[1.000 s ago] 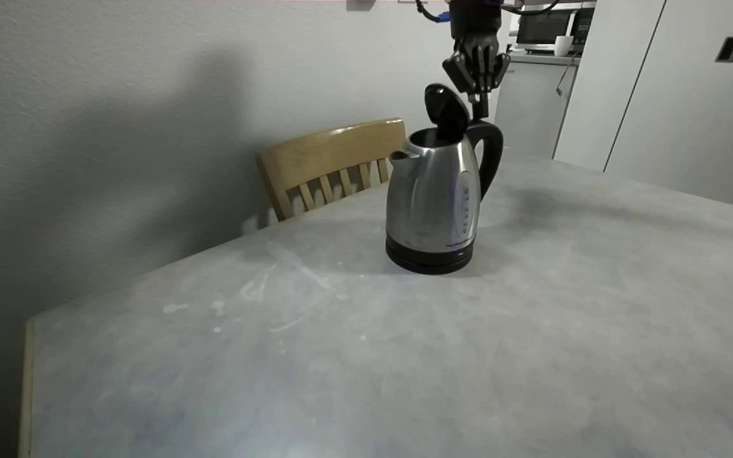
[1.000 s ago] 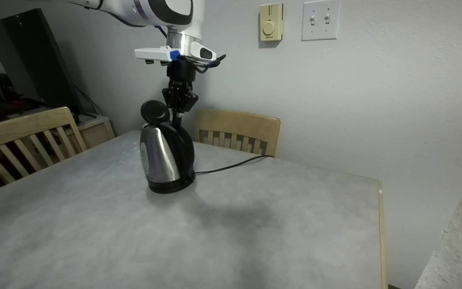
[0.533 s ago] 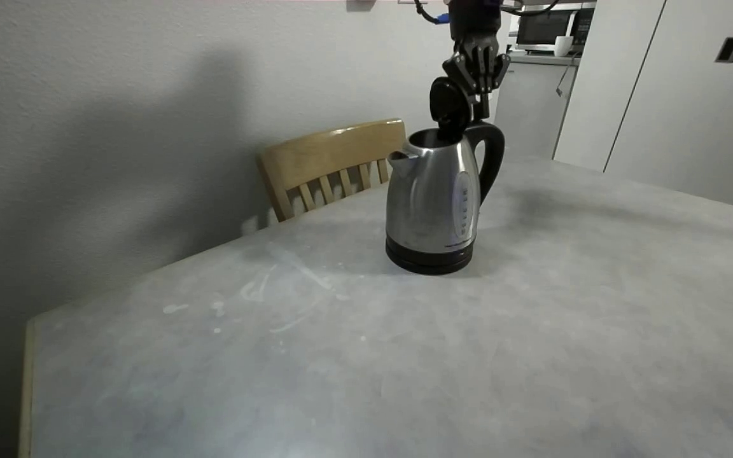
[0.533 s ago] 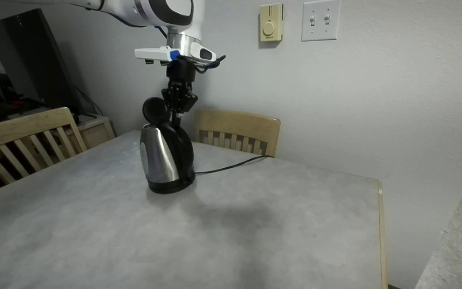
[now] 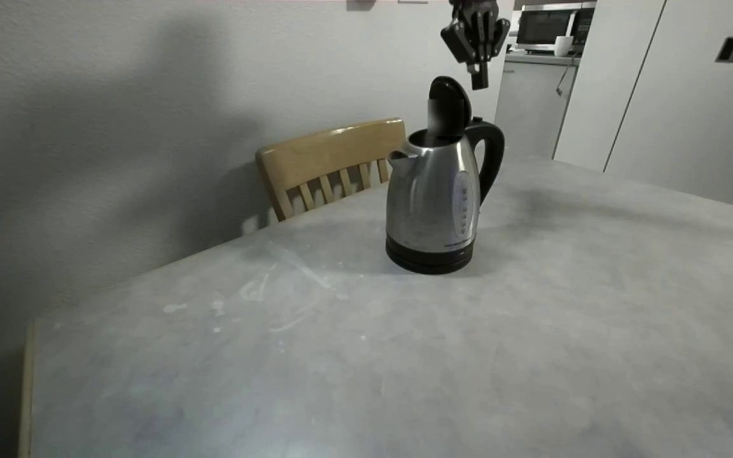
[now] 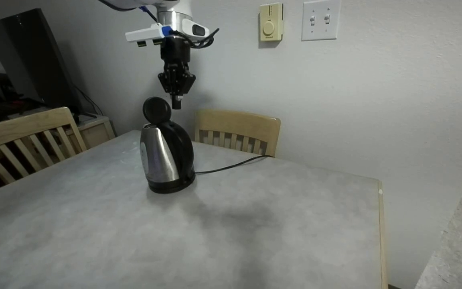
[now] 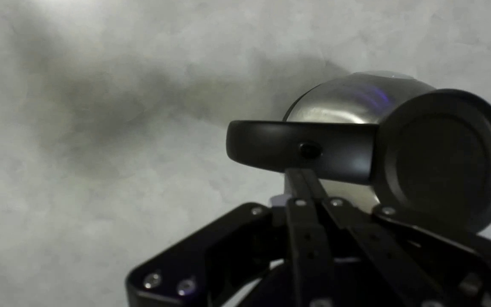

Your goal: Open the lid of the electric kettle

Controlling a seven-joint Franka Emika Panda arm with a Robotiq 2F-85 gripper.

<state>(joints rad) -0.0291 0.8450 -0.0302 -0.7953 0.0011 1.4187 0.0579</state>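
While the lid (image 6: 157,110) stood flipped right up, the electric kettle (image 5: 429,203) sat upright on the gray table (image 5: 341,356), its black handle (image 5: 496,154) curving down on the hinge side. The gripper (image 6: 176,104) hung just above the handle, apart from it in both exterior views, fingers pressed together and pointing straight down. Further out you had a black cord (image 6: 235,165) snaking from the base across the tabletop, plus a wooden chair (image 6: 239,121) by the wall.

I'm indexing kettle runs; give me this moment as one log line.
lid: open, standing up | electric kettle: upright on table | gripper: shut, empty, above handle, not touching | task: looks done
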